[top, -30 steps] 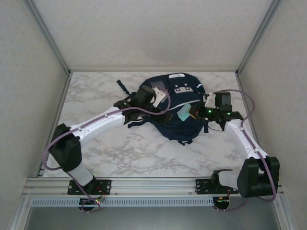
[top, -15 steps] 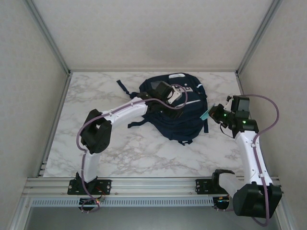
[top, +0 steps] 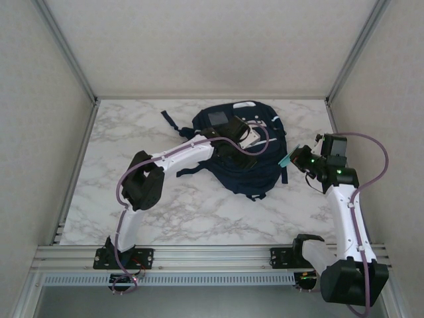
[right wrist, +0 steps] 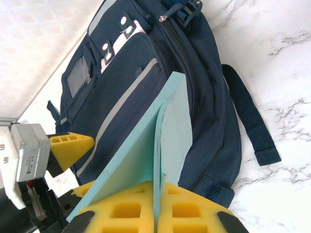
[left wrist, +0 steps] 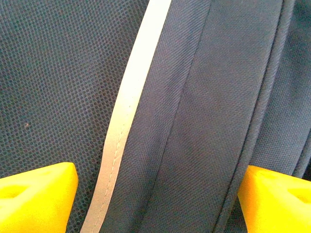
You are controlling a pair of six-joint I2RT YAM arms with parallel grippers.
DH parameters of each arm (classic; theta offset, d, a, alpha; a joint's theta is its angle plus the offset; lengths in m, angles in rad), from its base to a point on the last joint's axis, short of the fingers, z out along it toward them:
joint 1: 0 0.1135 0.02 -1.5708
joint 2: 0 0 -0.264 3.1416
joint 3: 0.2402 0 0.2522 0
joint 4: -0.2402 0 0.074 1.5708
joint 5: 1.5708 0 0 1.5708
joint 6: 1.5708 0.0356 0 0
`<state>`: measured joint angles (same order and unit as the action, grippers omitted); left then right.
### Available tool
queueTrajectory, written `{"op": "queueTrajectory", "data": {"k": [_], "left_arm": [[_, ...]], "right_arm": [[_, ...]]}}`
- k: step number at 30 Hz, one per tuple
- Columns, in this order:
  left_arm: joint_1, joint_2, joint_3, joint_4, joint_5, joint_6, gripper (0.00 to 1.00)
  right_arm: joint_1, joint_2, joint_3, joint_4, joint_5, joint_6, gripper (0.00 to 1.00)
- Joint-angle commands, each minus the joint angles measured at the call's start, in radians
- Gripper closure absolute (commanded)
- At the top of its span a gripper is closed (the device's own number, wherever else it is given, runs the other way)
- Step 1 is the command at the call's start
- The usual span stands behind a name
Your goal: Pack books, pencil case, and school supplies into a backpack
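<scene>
The navy-blue backpack (top: 232,165) with white stripes lies flat mid-table. My left gripper (top: 249,137) rests on its upper front. In the left wrist view the yellow fingertips (left wrist: 34,196) stand wide apart over the fabric and a white stripe (left wrist: 127,111), so my left gripper (left wrist: 155,199) is open and grips nothing. My right gripper (top: 292,161) hovers off the backpack's right edge, shut on the light-blue square pad (top: 284,161). In the right wrist view the pad (right wrist: 146,141) stands on edge in that gripper (right wrist: 156,204), in front of the backpack (right wrist: 121,73). The books and pencil case are hidden.
Black straps trail from the backpack onto the marble table (top: 132,132) at the upper left (top: 169,121) and along its right side (right wrist: 250,126). Enclosure walls and metal posts (top: 341,59) ring the table. Bare marble lies in front of the backpack (top: 199,212).
My left gripper has slid right across the backpack's front and its jaws have narrowed slightly. My right gripper has drawn back to the right with the pad, from over the backpack to beside it.
</scene>
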<state>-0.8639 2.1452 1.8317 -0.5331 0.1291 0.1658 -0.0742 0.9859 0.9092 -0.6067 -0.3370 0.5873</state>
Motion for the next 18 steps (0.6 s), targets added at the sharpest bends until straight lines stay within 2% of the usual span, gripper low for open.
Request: {"op": "queueTrajectory", "data": {"k": [1, 3, 5, 7, 9, 10, 14, 18], "left_arm": [[-0.010, 0.027, 0.034, -0.046, 0.012, 0.020, 0.17], [-0.009, 0.032, 0.040, -0.052, 0.007, 0.020, 0.19], [-0.010, 0.032, 0.043, -0.057, 0.000, 0.021, 0.33], [-0.009, 0.030, 0.047, -0.052, -0.033, 0.021, 0.55], [-0.002, 0.027, 0.067, -0.054, -0.064, 0.017, 0.89], [0.004, 0.030, 0.085, -0.061, -0.072, 0.010, 1.00], [0.043, 0.039, 0.228, -0.138, -0.074, -0.097, 1.00], [0.086, 0.056, 0.365, -0.206, 0.045, -0.221, 1.00]], "right_arm": [[-0.006, -0.022, -0.013, -0.013, -0.010, -0.012, 0.98], [-0.007, -0.026, -0.015, -0.015, -0.014, -0.010, 0.98], [-0.007, -0.030, -0.015, -0.018, -0.018, -0.010, 0.98], [-0.007, -0.035, -0.016, -0.018, -0.022, -0.013, 0.98], [-0.007, -0.041, -0.023, -0.007, -0.043, -0.011, 0.97], [-0.007, -0.040, -0.028, 0.002, -0.062, -0.006, 0.97], [-0.007, -0.033, -0.076, 0.115, -0.179, 0.063, 0.94], [-0.004, -0.007, -0.139, 0.285, -0.263, 0.177, 0.94]]}}
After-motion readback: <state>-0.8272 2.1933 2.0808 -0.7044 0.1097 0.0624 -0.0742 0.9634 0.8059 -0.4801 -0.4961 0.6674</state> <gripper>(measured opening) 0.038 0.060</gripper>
